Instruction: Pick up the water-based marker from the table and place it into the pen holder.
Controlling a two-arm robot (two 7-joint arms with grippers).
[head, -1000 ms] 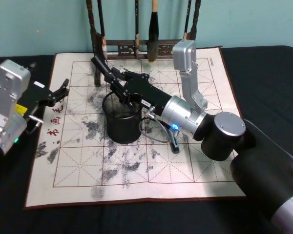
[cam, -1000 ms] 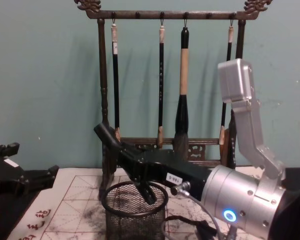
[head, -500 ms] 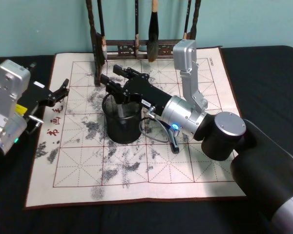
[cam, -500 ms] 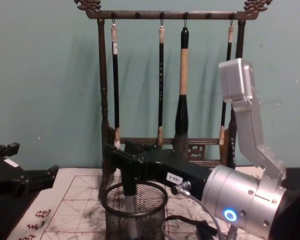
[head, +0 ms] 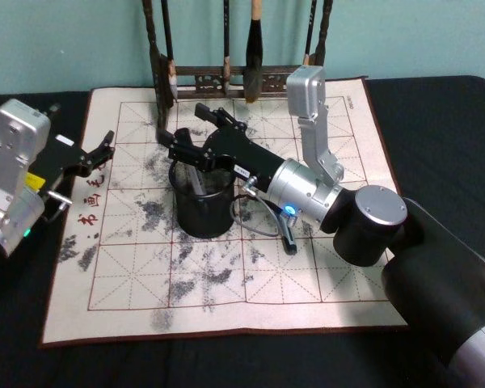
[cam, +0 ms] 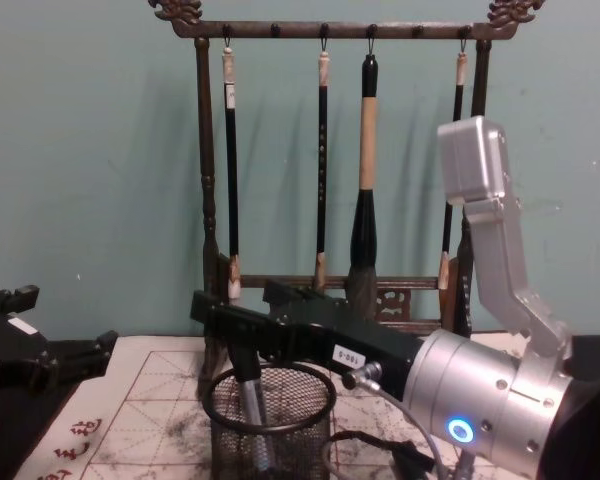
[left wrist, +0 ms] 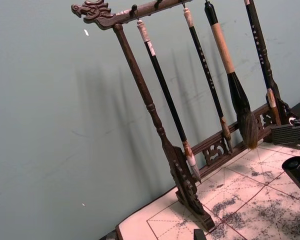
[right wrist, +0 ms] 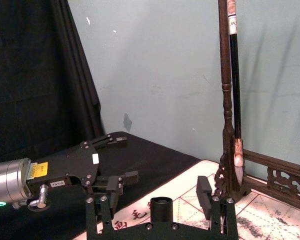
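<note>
Pulling back carelessly could go wrong: the water-based marker (cam: 253,400) stands leaning inside the pen holder (cam: 280,445), its dark cap rising between the right gripper's (head: 186,129) released, wide-spread fingers (right wrist: 205,192). These hover just above the holder's rim, apparently clear of the cap. A sideways retreat might catch the cap or rim and tip the holder. Behind the holder stands the brush rack (cam: 208,200). Left of the holder, the left gripper (head: 107,145) idles with fingers apart over the counter (head: 436,121).

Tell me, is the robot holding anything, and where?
Nothing is held. The right gripper is open over the pen holder, the marker stands loose inside it, and the left gripper sits open and empty.
</note>
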